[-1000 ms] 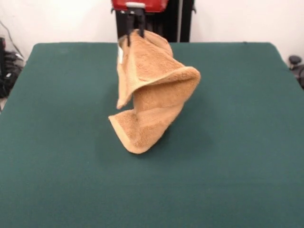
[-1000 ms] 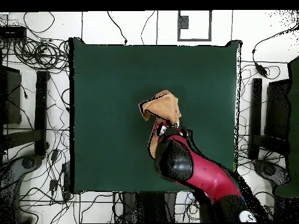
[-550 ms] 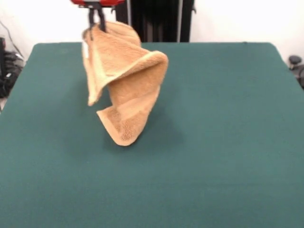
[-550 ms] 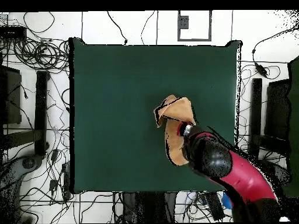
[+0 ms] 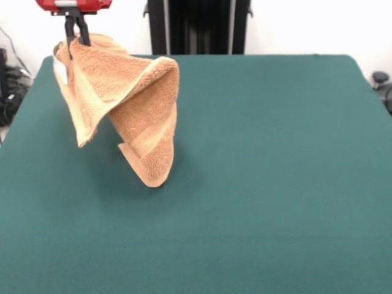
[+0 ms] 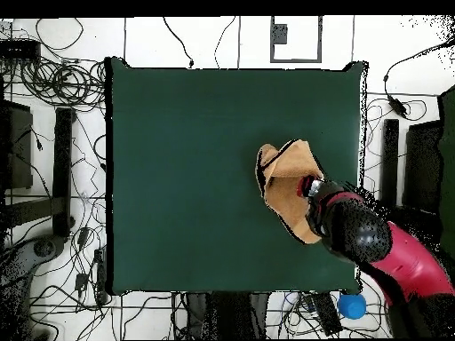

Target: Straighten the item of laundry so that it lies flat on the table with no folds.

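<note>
The orange-tan towel [image 5: 131,104] hangs in the air over the dark green table [image 5: 275,159], twisted and folded on itself. Its lowest corner [image 5: 153,177] is close to the cloth or just touching it; I cannot tell which. My gripper [image 5: 76,38] is shut on the towel's top corner at the upper left of the front view. A small white label [image 5: 60,68] shows at the towel's left edge. From overhead, the towel [image 6: 289,182] lies toward the table's right side, and the arm only partly hides my gripper [image 6: 311,188] there.
The red and black arm [image 6: 382,249] reaches in from the lower right overhead. Cables and dark stands crowd the floor on both sides of the table [image 6: 178,178]. A blue ball [image 6: 352,306] sits by the table's lower right corner.
The gripper has carried the towel steadily leftward in the front view, rightward overhead. The hanging towel has swung along with it.
</note>
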Motion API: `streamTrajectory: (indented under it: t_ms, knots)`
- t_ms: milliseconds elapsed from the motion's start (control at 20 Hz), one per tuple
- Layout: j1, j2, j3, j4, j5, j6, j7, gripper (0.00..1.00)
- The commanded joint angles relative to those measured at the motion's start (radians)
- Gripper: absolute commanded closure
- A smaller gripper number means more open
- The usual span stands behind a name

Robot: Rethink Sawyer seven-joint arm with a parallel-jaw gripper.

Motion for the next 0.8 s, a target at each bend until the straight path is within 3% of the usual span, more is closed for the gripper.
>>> streamTrajectory:
  t_ms: [50,400,650,800]
  knots:
    - [-0.008,0.038,0.169,-0.062,-0.063,0.166,-0.122,1.00]
    - [-0.026,0.027,0.191,-0.166,-0.126,0.330,-0.195,1.00]
    - [-0.024,-0.031,0.166,-0.234,-0.183,0.473,-0.235,1.00]
    - [-0.044,-0.036,0.183,-0.238,-0.196,0.492,-0.236,1.00]
